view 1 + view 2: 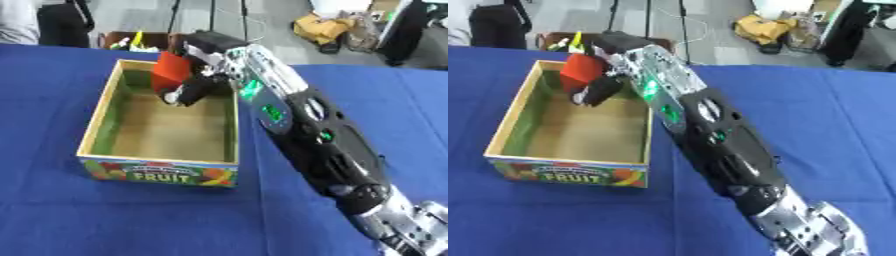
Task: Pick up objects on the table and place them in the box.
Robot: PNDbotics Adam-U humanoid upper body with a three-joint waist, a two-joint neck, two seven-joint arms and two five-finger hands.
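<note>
Right hand over fruit box, one item held.
Right hand (194, 75) curled round red block (171, 70), above far end of open wooden box (98, 114) on blue table (131, 220).

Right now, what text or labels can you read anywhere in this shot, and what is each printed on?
"FRUIT": on the front panel of the box, large letters among fruit pictures.
A smaller line above "FRUIT" on the same panel: too blurred to read.
Green lit marks on the right arm: not legible.

Red block (171, 71); green-lined box (111, 107); blue tablecloth (52, 210)
</note>
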